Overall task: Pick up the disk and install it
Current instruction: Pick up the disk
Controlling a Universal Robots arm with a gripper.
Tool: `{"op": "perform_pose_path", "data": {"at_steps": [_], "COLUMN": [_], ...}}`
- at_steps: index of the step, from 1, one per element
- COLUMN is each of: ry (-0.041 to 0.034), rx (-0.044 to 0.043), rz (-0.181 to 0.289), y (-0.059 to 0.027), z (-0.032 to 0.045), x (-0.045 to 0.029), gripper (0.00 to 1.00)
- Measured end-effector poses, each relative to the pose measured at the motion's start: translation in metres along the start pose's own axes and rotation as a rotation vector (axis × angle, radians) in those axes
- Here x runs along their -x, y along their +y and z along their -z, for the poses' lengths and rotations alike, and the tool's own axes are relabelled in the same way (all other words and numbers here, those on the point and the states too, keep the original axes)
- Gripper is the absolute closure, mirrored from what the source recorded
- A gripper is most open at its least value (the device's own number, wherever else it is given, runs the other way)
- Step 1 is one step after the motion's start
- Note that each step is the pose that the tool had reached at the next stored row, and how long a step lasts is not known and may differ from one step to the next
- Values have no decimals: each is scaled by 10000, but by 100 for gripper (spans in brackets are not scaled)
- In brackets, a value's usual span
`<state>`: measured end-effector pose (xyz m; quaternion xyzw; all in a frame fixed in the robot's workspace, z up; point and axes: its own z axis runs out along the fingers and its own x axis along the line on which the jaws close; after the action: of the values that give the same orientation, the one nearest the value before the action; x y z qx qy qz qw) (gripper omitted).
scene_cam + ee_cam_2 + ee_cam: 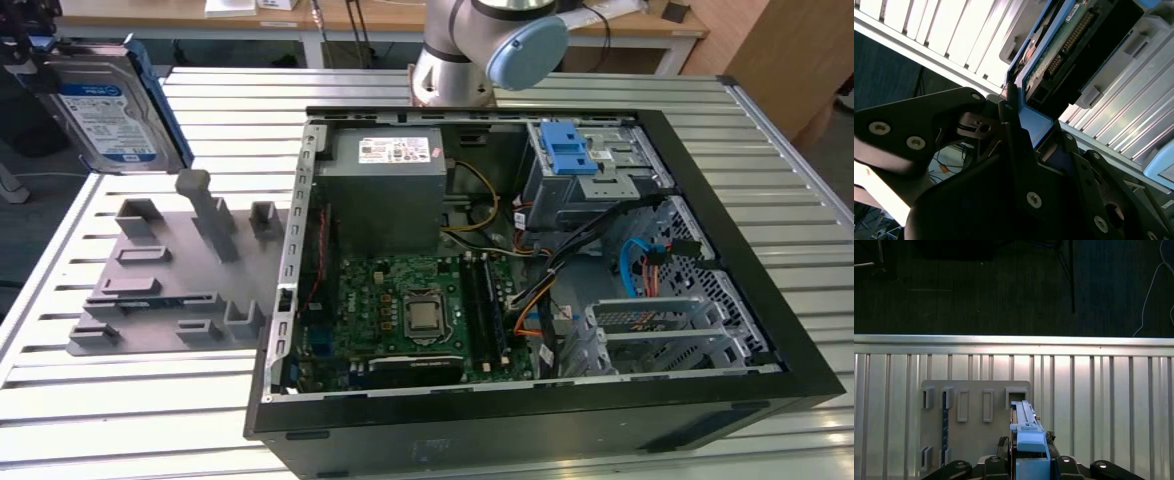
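Blue-edged disk point(110, 108) sits clamped in the hand point(1036, 127), raised above the grey stand point(174, 270) at the exterior view's far left. Both wrist views hide its label.

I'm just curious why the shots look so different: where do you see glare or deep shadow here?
Second wrist view: the table slats glare white behind the disk, and the gripper shut on it looks nearly black. First wrist view: the floor is dark, the table edge gleams. Exterior view: white glare on the table slats, most of all at the left, some shade inside the computer case.
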<state>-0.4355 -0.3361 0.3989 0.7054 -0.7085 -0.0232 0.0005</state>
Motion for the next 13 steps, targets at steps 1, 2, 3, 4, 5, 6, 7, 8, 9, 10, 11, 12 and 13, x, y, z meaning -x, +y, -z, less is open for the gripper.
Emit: {"op": "perform_pose_path", "data": {"at_steps": [1,2,3,4,5,6,7,8,9,10,11,12,13], "ry": [0,0,0,0,-1,0,0,0,0,0,0,0,0], "rx": [-1,-1,0,-1,0,0,0,0,-1,0,0,1,0], "rz": [0,0,0,0,0,0,0,0,0,0,0,0,0], "y": [0,1,1,1,1,1,2,2,2,3,3,3,3], "z": [6,12,19,25,33,40,47,55,62,69,78,87,95], "x": [0,0,1,1,1,1,2,2,2,2,3,3,3], "gripper": [64,64,64,64,64,64,64,64,64,64,64,64,64]}}
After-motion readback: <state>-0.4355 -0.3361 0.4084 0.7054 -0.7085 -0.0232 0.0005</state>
